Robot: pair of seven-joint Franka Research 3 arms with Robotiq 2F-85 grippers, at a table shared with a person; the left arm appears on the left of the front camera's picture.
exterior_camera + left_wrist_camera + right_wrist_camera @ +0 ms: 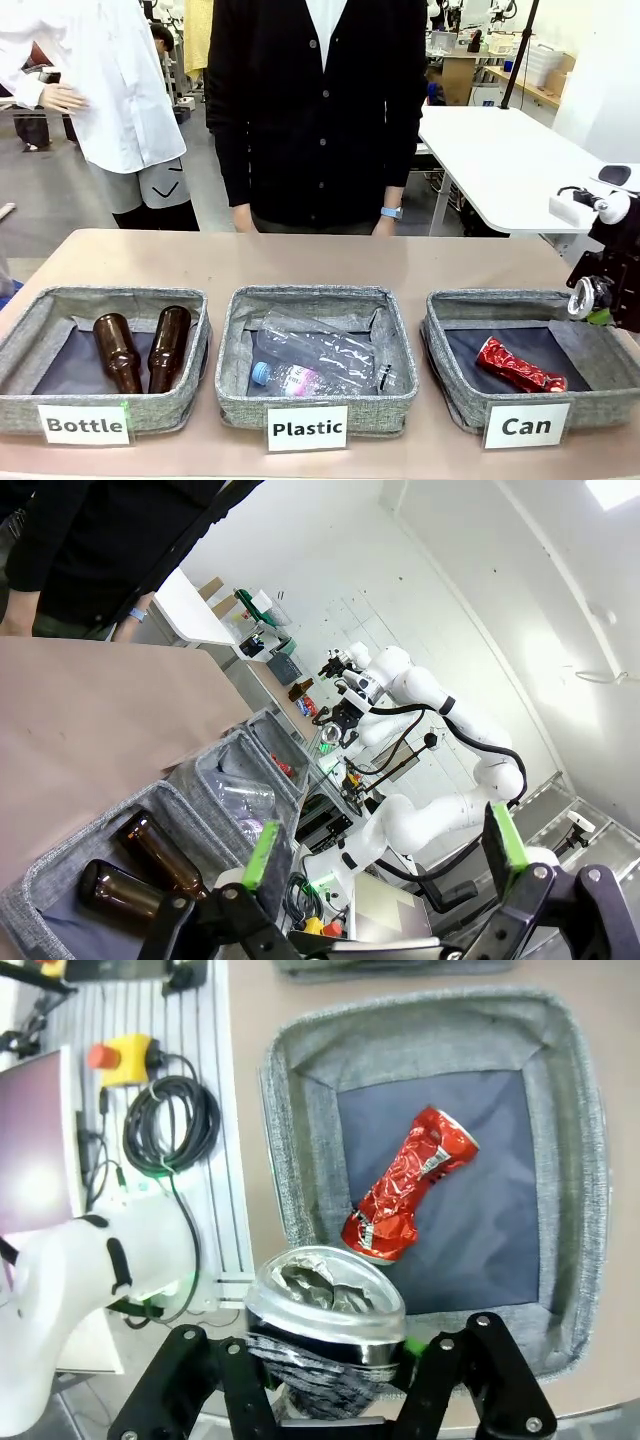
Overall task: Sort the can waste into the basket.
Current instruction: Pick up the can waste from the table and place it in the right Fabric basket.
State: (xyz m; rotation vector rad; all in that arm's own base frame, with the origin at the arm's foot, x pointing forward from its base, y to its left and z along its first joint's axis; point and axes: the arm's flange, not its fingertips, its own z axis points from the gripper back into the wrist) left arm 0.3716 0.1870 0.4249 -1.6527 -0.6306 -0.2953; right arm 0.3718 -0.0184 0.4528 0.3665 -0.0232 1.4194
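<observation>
Over the "Can" basket point(310, 1160), beside the red can point(408, 1185), the right gripper's point(335, 1360) fingers clamp the dark can point(325, 1305), due for release; the left gripper point(385, 865) stands apart.

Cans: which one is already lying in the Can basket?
The red crushed can, flat on the dark lining of the Can basket. The dark can sits between the right claw's fingers above the basket's edge.

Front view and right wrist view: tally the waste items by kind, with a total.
Brown glass bottles: 2
Clear plastic bottles: 2
Crushed cans: 2, the red can and the dark can
Total: 6
</observation>
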